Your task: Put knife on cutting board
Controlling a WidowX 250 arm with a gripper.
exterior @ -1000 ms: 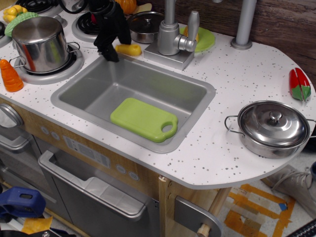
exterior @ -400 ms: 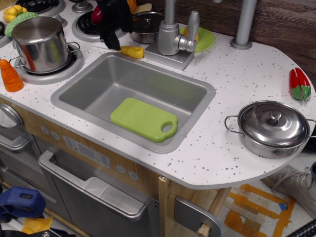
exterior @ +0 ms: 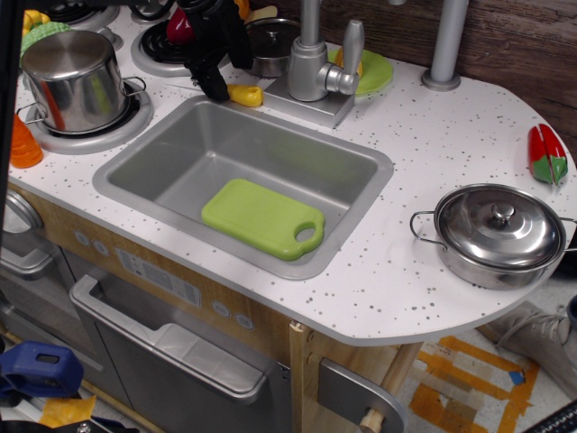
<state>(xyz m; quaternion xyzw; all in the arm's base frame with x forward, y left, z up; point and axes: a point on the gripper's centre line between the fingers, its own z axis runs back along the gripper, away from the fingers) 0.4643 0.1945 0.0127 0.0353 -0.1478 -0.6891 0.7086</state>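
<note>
The knife (exterior: 247, 95) lies on the white counter at the sink's back rim, left of the faucet. Only its yellow handle shows; the blade end is hidden behind my gripper. My gripper (exterior: 215, 87) is black, comes down from the top edge and overlaps the knife's left end. Its fingers read as one dark shape, so I cannot tell whether they hold the knife. The lime-green cutting board (exterior: 261, 218) lies flat on the sink floor at the front, with its handle hole to the right.
A grey sink (exterior: 144, 162) holds the board. The faucet (exterior: 311, 63) stands just right of the knife, with a green plate (exterior: 374, 72) behind it. A steel pot (exterior: 72, 81) sits left, a lidded pan (exterior: 496, 233) right, a small pot (exterior: 269, 45) behind. A dark bar covers the left edge.
My gripper has risen a little and moved right, now covering more of the knife's left end. The yellow handle has shifted slightly right. A dark bar has appeared along the left edge.
</note>
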